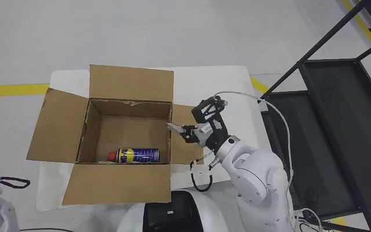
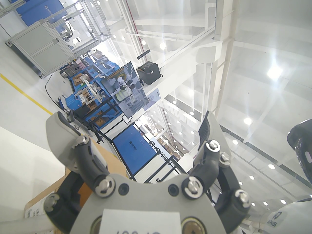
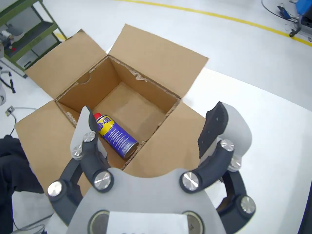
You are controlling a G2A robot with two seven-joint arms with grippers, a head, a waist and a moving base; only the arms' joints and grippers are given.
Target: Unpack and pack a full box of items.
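Note:
An open cardboard box [image 1: 130, 87] stands on the white table [image 1: 214, 81] with all its flaps spread out. Inside, a blue and yellow spray can [image 1: 134, 155] with a red cap lies on its side against the near wall. In the right wrist view the can [image 3: 114, 135] lies in the box [image 3: 156, 49] just beyond the fingers. My right gripper [image 1: 182, 132] hangs open and empty over the box's right flap, at its right rim [image 3: 151, 113]. My left gripper [image 2: 132, 120] is open and empty, pointing up at the ceiling, with a cardboard flap [image 2: 48, 196] beside it.
A dark metal rack [image 1: 324, 127] stands close to the table's right side. A yellow floor line [image 1: 23, 89] runs at the left. A green cart [image 3: 24, 25] is on the floor beyond the box. A black cable [image 1: 14, 182] lies at the left edge.

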